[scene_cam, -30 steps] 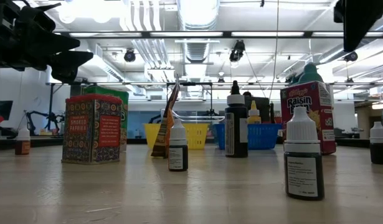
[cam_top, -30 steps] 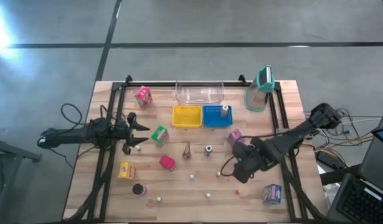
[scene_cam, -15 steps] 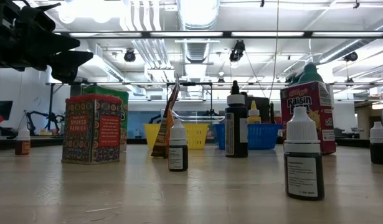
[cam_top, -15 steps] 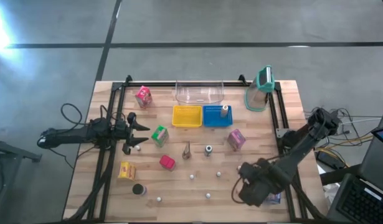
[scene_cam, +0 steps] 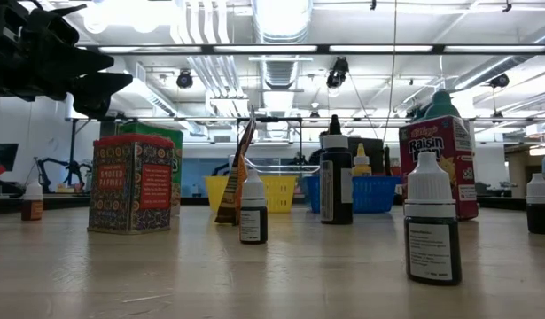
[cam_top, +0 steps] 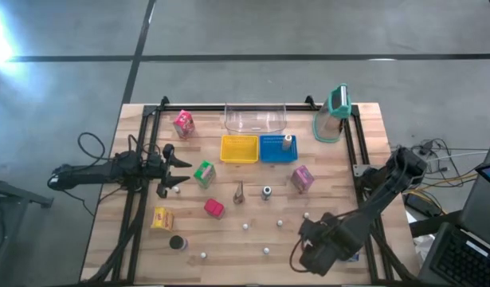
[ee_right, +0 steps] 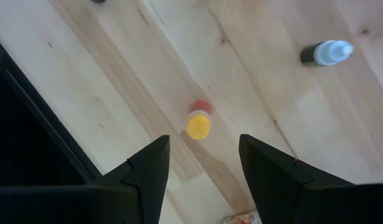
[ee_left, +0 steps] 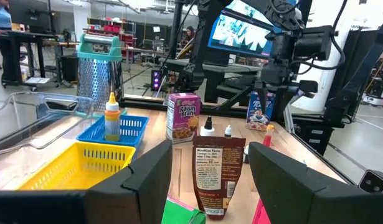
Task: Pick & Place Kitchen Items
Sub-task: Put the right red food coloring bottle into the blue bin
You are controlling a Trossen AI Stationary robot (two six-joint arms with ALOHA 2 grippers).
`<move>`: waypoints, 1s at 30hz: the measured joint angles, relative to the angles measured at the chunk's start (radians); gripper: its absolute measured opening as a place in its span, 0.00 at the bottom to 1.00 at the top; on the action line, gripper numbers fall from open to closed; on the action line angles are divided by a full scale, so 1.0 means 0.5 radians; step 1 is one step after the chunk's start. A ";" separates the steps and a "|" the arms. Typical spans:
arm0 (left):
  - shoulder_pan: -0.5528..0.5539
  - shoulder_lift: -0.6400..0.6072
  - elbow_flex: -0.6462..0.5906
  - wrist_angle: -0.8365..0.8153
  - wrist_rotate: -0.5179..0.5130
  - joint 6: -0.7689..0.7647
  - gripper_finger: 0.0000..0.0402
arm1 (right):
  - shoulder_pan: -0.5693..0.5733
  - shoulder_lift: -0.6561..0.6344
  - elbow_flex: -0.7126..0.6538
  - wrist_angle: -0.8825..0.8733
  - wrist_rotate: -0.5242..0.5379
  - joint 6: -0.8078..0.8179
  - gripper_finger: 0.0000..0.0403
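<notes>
Small kitchen items stand scattered on the wooden table: a pink carton (cam_top: 183, 123), a green carton (cam_top: 203, 172), a yellow carton (cam_top: 162, 218), a red carton (cam_top: 214, 208), a purple carton (cam_top: 301, 178), a brown pouch (cam_top: 239, 192), a dark disc (cam_top: 177, 242) and small white-capped bottles (cam_top: 266, 192). My right gripper (cam_top: 316, 251) hangs open near the table's near right corner, pointing down. A tiny yellow-capped bottle (ee_right: 198, 125) stands upright on the table below my right gripper (ee_right: 200, 180), untouched. My left gripper (cam_top: 177, 163) waits open and level at the table's left.
A yellow basket (cam_top: 239, 148) and a blue basket (cam_top: 277, 150) sit side by side at the far middle, with a clear tray (cam_top: 255, 119) behind them. A teal-topped clear piece (cam_top: 332, 115) stands at the far right. A blue carton (cam_top: 352, 249) lies beside my right arm. Black rails run along both sides.
My right gripper has travelled from beside the purple carton toward the table's near edge and has sunk lower, still pointing down. It has left the top right corner of the low view. No item has moved.
</notes>
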 joint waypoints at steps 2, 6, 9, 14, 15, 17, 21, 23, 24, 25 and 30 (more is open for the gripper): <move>0.001 0.000 0.000 0.000 -0.002 0.000 0.54 | -0.001 0.009 0.000 0.001 -0.009 -0.002 0.49; 0.000 0.000 0.000 -0.001 -0.002 0.000 0.54 | -0.002 0.022 -0.001 0.015 -0.013 -0.009 0.49; 0.001 0.000 0.000 -0.001 -0.002 -0.002 0.54 | -0.002 0.021 -0.002 0.048 -0.010 -0.008 0.48; 0.000 0.000 0.000 -0.001 -0.004 -0.004 0.54 | -0.005 0.021 -0.009 0.057 0.002 -0.008 0.45; 0.000 0.000 0.000 -0.001 -0.004 -0.004 0.54 | -0.006 0.021 -0.012 0.059 0.003 -0.009 0.44; 0.001 0.000 0.000 -0.001 -0.005 -0.005 0.54 | -0.007 0.021 -0.021 0.069 0.003 -0.008 0.43; 0.000 0.000 0.000 -0.001 -0.005 -0.006 0.54 | -0.008 0.021 -0.047 0.124 0.003 -0.016 0.42; 0.000 0.000 0.000 -0.001 -0.005 -0.007 0.54 | -0.008 0.021 -0.061 0.150 0.004 -0.015 0.42; 0.000 0.000 0.000 -0.001 -0.005 -0.007 0.54 | -0.008 0.021 -0.067 0.151 0.005 -0.015 0.42; 0.001 0.000 0.001 -0.001 -0.005 -0.007 0.54 | -0.008 0.021 -0.074 0.150 0.005 -0.013 0.43; 0.000 0.000 0.000 -0.001 -0.006 -0.007 0.54 | -0.008 0.020 -0.131 0.245 0.008 -0.014 0.46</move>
